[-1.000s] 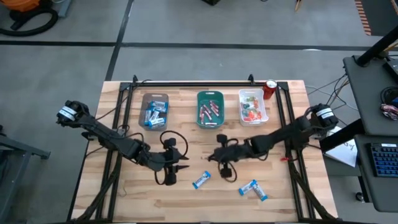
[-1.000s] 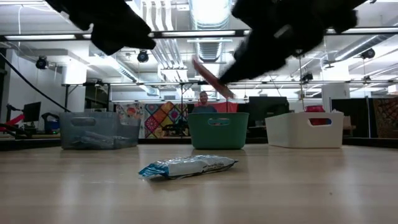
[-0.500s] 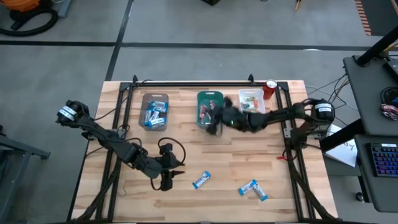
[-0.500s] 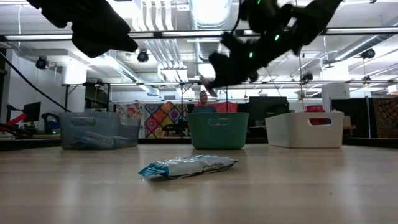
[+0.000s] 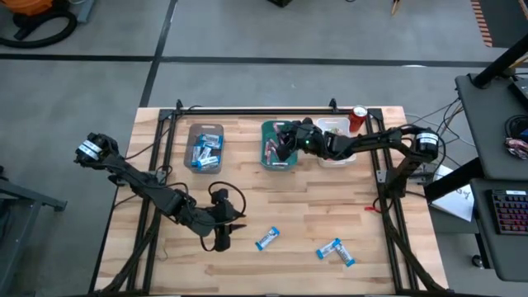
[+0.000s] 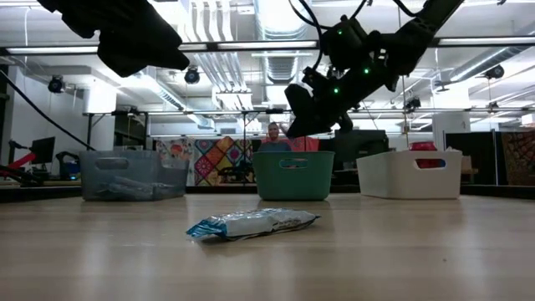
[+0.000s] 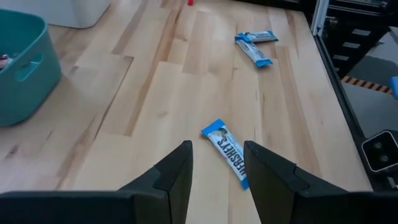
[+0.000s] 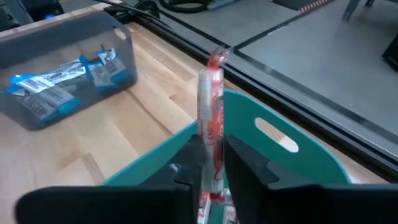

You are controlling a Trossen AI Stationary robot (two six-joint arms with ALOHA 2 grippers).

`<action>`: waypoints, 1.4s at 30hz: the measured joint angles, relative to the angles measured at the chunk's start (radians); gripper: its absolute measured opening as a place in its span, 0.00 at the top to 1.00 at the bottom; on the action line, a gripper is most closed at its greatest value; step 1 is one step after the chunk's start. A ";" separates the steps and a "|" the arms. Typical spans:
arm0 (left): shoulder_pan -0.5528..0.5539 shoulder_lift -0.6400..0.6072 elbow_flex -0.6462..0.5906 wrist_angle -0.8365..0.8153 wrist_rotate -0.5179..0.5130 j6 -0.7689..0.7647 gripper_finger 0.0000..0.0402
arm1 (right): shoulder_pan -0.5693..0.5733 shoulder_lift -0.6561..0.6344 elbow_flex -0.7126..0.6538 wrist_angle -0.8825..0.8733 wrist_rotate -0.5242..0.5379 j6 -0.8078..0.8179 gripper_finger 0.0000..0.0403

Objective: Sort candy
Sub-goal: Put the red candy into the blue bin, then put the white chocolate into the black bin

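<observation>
Red candy stick (image 8: pixel 212 118) stands upright, pinched in the right gripper (image 8: pixel 212 163) over the teal bin (image 8: pixel 292 155); right arm stretched across the counter (image 5: pixel 346 206). Left gripper (image 7: pixel 217 163) hovers low, fingers parted, empty, above a blue-and-white bar (image 7: pixel 229 151).

Over the last second the right gripper (image 5: pixel 285 147) has swung from mid-table, near the left gripper (image 5: pixel 221 241), up and away to hang over the teal tray (image 5: pixel 279 163), carrying the red stick (image 8: pixel 211 118) along between its fingers. The left gripper has drawn back a little from the nearest blue bar (image 5: pixel 266 239), which now lies just ahead of its parted fingers.
</observation>
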 joint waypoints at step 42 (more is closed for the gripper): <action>-0.071 0.513 0.236 0.216 0.019 -0.113 0.45 | 0.779 -0.348 0.053 -0.665 -0.072 0.369 0.64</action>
